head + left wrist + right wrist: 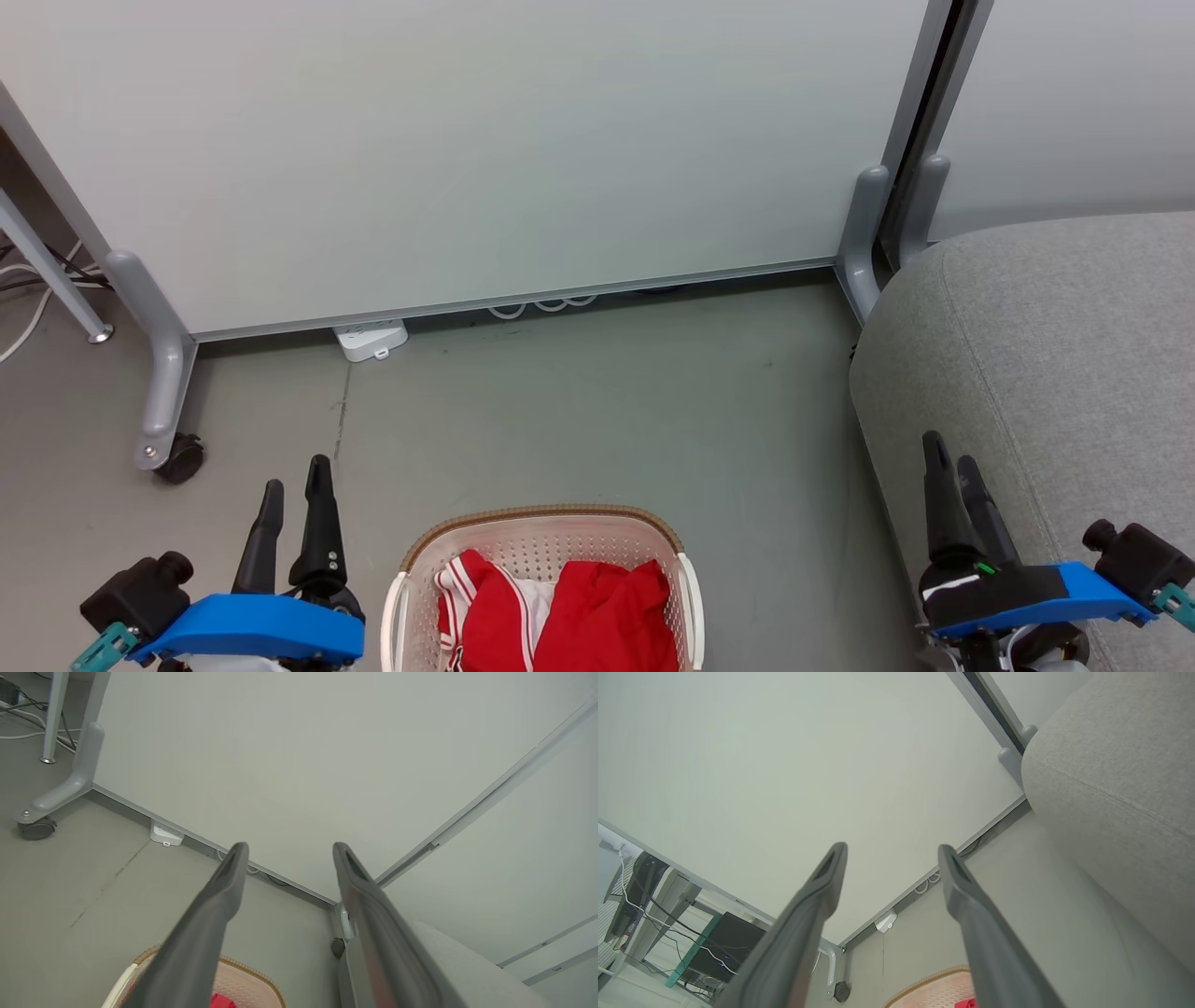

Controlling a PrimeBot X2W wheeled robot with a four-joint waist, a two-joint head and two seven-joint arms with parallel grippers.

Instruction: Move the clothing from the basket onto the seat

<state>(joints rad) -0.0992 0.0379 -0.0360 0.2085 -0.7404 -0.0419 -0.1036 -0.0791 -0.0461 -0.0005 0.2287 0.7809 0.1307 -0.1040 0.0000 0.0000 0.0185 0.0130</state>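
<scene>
Left gripper (297, 472) spread beside basket (541, 513), right gripper (948, 448) spread beside seat (1055, 327)

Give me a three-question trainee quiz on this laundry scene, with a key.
1. True or false: the clothing lies inside the basket.
2. On which side of the basket does the seat stand? A) robot's left B) robot's right C) underneath it
3. Fill in: the left gripper and the right gripper are both ____, holding nothing.
Key: 1 true; 2 B; 3 open.
</scene>
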